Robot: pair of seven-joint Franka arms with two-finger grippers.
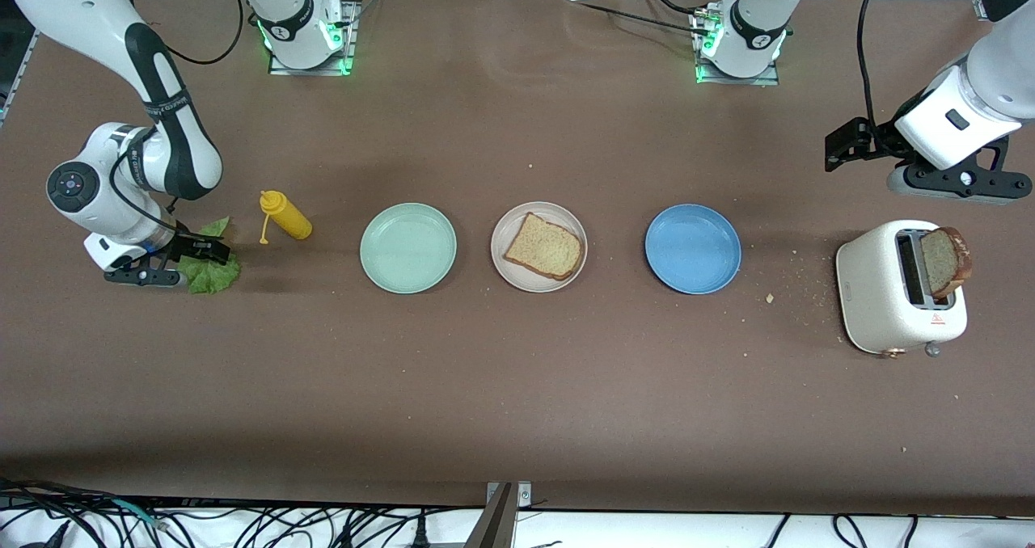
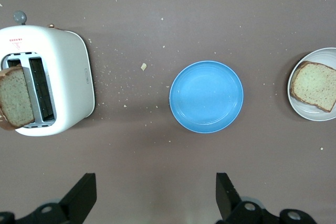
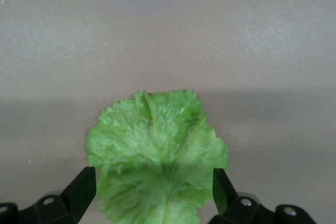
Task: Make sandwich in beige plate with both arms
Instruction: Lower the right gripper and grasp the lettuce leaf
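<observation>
The right gripper (image 1: 166,261) sits low over the lettuce leaf (image 1: 212,273) at the right arm's end of the worktop (image 1: 517,386), jaws wide, holding nothing. It should pinch the leaf near its middle so it lifts flat. One toast slice (image 1: 545,246) lies on the beige plate (image 1: 505,263) mid-worktop. The mustard bottle (image 1: 286,215) and mint green plate (image 1: 408,248) lie along the way. The left gripper (image 2: 156,203) waits wide open and empty near the toaster (image 1: 881,289), second slice (image 1: 944,260) upright in it.

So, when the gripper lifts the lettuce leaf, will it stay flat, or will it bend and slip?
The lettuce leaf looks thin and crinkled, so it will probably droop at both sides once lifted. It lies flat on the table between the open fingers of the right gripper, so a pinch may crease it. It seems very light, so slipping looks unlikely.
</observation>
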